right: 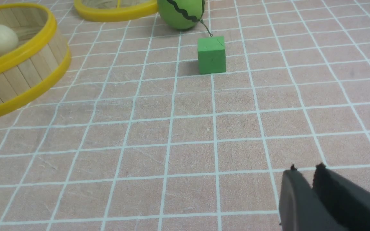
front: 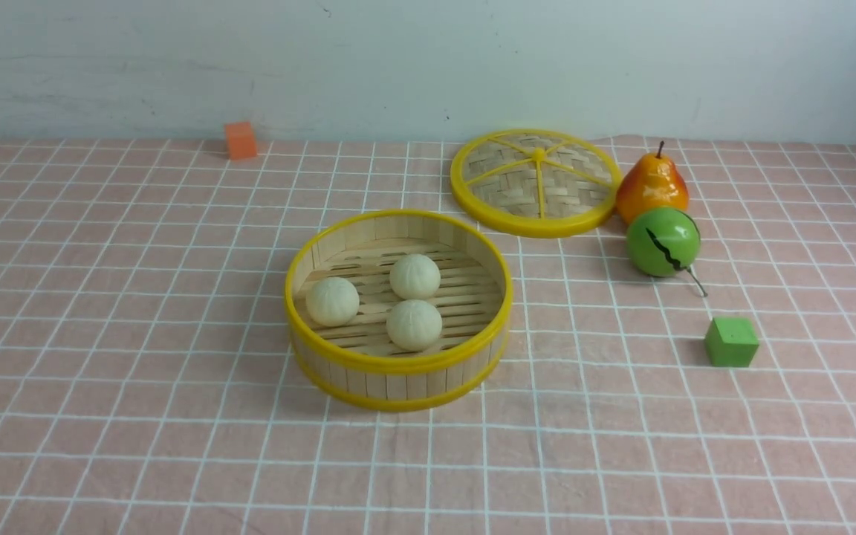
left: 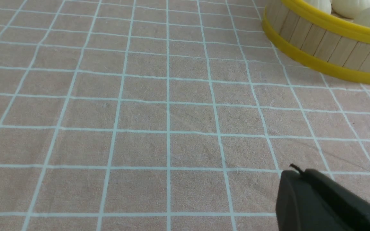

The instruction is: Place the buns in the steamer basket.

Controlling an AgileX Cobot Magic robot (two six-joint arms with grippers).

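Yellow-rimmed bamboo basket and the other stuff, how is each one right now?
Round yellow-rimmed bamboo basket: open, upright, buns inside.
Small cream-white round buns: all three in the basket.
Flat woven yellow-rimmed lid: off the basket.
Black left gripper: shut, empty.
Black right gripper: slightly open, empty.

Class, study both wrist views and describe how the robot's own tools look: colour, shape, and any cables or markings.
The left tool shows as a dark grey to black shape with a small pointed black tip. The right tool is dark grey, with two blunt fingers, each topped by a small dark nub. No cables or markings can be made out; the arms themselves are out of view.
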